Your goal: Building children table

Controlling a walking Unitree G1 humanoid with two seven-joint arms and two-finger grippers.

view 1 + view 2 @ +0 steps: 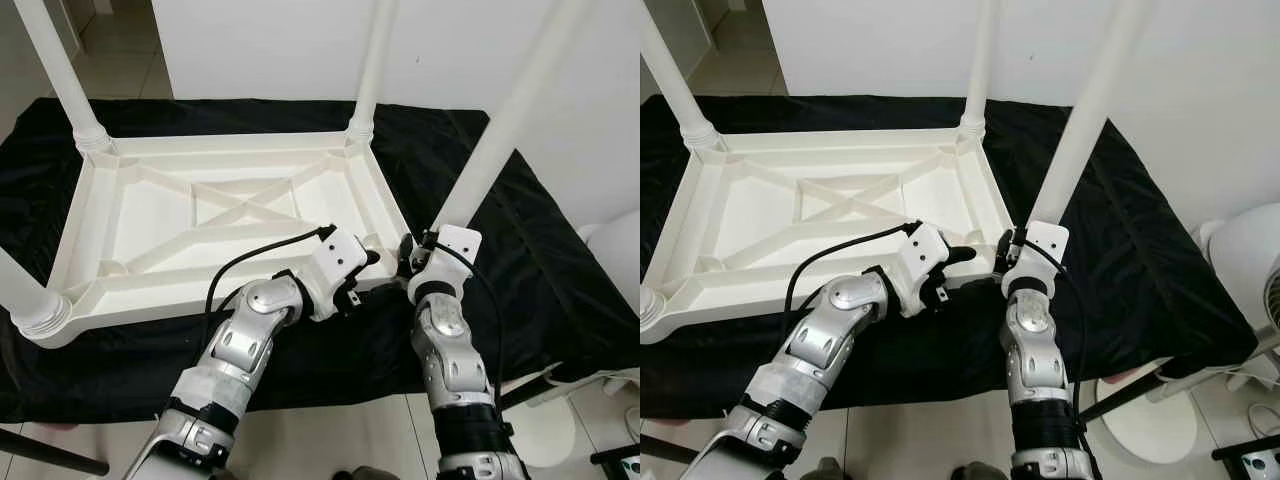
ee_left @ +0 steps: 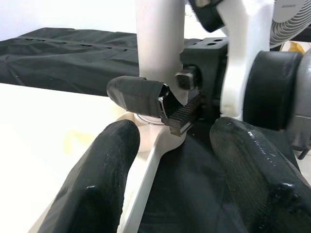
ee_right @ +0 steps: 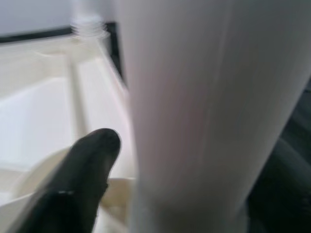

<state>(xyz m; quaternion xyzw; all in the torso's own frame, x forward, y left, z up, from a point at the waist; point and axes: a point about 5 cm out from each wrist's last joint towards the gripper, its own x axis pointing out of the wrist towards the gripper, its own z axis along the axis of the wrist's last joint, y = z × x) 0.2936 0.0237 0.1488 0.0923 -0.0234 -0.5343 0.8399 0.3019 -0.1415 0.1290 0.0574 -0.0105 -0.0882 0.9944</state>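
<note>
White plastic table leg (image 1: 500, 140), frame centre, between right hand's open fingers; left hand (image 1: 372, 258) fingers apart beside upturned white tabletop (image 1: 160, 215). Risk: leg tilting, cross-threading.

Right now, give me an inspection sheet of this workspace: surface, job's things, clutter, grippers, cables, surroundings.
Surface: black cloth spread over the table.
Job's things: white plastic tabletop lying upside down; four white legs standing at its corners, including the near-right table leg.
Clutter: nothing seen.
Grippers: right gripper open around the near-right table leg at its base; left gripper open, at the same corner.
Cables: black cable looping over the left wrist; another along the right forearm.
Surroundings: white wall, tiled floor, white fan on the right.
</note>
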